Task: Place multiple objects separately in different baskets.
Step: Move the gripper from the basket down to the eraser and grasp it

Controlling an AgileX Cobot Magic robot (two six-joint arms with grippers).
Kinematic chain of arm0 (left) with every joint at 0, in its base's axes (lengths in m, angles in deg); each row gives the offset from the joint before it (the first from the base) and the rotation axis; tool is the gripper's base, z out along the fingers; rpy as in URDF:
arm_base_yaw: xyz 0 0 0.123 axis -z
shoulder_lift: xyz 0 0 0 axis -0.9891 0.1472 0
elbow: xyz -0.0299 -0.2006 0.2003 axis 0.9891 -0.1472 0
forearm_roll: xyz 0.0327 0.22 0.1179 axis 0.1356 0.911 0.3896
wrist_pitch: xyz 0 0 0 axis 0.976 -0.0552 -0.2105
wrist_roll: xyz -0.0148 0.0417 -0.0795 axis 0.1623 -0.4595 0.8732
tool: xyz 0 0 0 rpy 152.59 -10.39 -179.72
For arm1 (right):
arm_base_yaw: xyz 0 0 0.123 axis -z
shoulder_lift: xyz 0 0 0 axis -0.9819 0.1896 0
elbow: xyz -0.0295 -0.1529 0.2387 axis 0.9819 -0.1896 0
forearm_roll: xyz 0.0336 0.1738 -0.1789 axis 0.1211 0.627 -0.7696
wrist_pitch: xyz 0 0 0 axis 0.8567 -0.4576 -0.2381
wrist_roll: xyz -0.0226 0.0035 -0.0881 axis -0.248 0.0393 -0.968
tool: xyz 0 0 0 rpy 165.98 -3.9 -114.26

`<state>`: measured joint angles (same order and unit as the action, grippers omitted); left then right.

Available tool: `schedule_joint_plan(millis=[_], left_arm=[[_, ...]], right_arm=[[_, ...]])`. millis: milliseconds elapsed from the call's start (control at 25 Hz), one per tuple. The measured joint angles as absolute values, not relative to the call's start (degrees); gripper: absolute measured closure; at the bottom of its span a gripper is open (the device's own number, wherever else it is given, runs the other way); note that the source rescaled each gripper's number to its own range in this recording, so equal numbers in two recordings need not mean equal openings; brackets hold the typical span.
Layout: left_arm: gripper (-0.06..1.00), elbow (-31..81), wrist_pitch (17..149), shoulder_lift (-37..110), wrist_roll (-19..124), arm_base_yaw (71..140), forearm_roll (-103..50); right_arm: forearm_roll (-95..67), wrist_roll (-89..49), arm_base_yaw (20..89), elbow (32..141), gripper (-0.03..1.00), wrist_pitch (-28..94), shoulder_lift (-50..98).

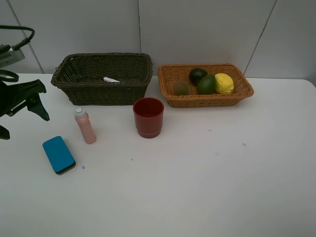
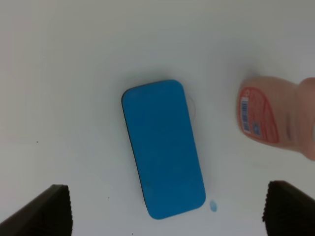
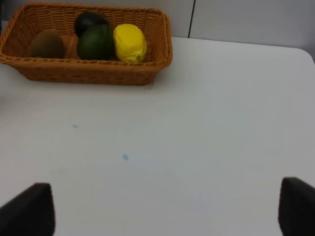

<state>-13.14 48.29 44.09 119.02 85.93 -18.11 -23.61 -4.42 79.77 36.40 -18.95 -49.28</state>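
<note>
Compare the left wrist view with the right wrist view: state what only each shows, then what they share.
Only left wrist: the blue eraser lying flat, the pink bottle beside it, apart. Only right wrist: the orange basket holding kiwi, mangosteen, green fruit and lemon. Both: the white table, plus an open, empty pincer: left pincer in one, right pincer in the other.
</note>
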Motion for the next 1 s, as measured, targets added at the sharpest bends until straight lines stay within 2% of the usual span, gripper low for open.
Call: schedule_joint_plan(millis=[600,1000], left_arm=[[-0.06,-15.65,61.87,62.44,119.70,91.04,-25.10],[-0.06,-15.65,64.86,64.24,122.59,91.04,-25.45]], right_arm=[[-23.61,-4.42,79.77,36.40,-0.03,-18.95,-49.28],[-23.61,-4.42,79.77,36.40,-0.03,-18.95,-49.28]])
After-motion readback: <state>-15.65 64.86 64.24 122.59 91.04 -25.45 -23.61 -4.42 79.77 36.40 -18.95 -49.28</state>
